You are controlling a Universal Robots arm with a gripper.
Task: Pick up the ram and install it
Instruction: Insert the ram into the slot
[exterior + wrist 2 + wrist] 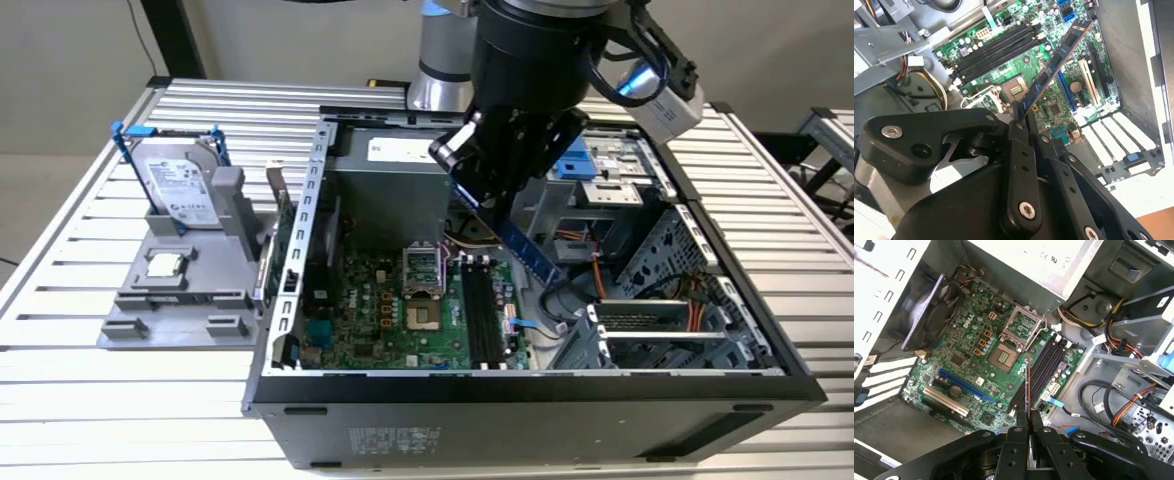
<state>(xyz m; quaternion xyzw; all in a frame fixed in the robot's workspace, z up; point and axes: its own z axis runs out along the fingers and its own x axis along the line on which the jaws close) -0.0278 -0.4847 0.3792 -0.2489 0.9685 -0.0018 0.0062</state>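
At the exterior view's left, a hard drive is standing upright in a grey holder on the slatted tabletop. Further right, the open computer case is lying with its motherboard exposed. The tool is pinching the ram by one end, holding it tilted in the air above the empty memory slots. In the first wrist view it is showing edge-on over them.

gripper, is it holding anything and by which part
The gripper holds the ram by one short end; the rest of the stick juts out over the motherboard.
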